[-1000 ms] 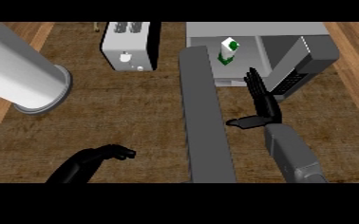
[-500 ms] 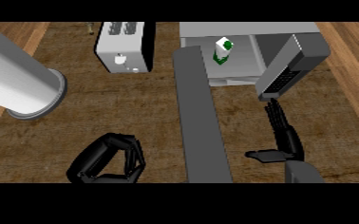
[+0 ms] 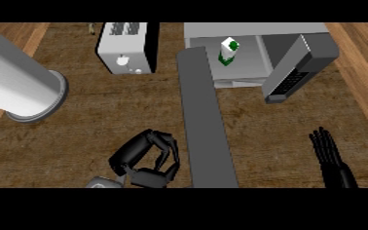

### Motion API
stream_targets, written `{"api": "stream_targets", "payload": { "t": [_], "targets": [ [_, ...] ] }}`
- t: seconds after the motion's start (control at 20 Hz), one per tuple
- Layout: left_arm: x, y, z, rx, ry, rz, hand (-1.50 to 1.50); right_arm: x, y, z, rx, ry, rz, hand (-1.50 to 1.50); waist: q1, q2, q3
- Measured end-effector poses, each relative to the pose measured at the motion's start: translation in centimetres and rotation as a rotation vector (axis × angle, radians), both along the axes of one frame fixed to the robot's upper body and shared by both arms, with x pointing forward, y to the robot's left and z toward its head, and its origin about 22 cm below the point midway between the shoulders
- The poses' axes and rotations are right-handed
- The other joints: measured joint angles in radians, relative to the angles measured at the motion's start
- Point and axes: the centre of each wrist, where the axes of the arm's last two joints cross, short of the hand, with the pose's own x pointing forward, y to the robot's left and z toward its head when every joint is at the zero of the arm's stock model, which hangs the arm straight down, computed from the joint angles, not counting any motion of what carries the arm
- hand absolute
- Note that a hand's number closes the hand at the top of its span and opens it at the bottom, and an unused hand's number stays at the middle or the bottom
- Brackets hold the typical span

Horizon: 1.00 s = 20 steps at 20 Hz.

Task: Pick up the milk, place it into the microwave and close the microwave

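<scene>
The white and green milk carton [image 3: 229, 51] stands upright inside the open microwave [image 3: 251, 31] at the back right. The microwave's dark grey door [image 3: 206, 114] swings out toward me as a long slab down the middle of the view. My left hand [image 3: 147, 158] sits low, just left of the door's near end, with its fingers curled and nothing in them. My right hand [image 3: 332, 158] is at the lower right, fingers straight and pointing up, apart from the microwave and holding nothing.
A white toaster [image 3: 128, 48] stands at the back, left of the microwave. A large grey cylinder [image 3: 25, 90] lies at the left edge. The microwave's control panel side [image 3: 298, 70] juts out at the right. Wooden counter [image 3: 93, 126] lies between them.
My right hand has drawn back from the microwave's opening to the lower right corner. My left hand has come up and inward beside the door, fingers curled. The milk stays inside.
</scene>
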Motion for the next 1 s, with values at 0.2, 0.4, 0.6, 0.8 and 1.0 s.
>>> {"api": "stream_targets", "payload": {
  "t": [0.2, 0.4, 0.6, 0.8, 1.0],
  "targets": [
    [-0.3, -2.5, -1.1, -0.004, -0.021, -0.015, 1.5, -2.6, -1.4, 2.0, 0.011, -0.033, 0.002, -1.5, 0.005, 0.002, 0.0],
    [-0.2, -5.4, -1.7, -0.002, -0.025, -0.062, 1.5, -3.7, -2.1, 4.3, 0.024, -0.077, 0.035, -1.5, -0.001, 0.005, 0.001],
    [-1.1, -7.9, -2.8, 0.012, 0.009, -0.091, 1.5, -3.5, -1.9, 6.5, 0.069, -0.11, 0.095, -1.5, -0.009, 0.008, 0.001],
    [-1.7, -10.2, -2.8, 0.036, 0.018, -0.079, 1.5, -3.1, -1.0, 8.6, 0.104, -0.14, 0.171, -1.5, -0.022, 0.01, 0.001],
    [-2.0, -11.7, -2.5, 0.062, 0.007, -0.033, 1.5, -2.5, -0.4, 11.0, 0.124, -0.169, 0.249, -1.5, -0.039, 0.013, 0.0]
  ]
}}
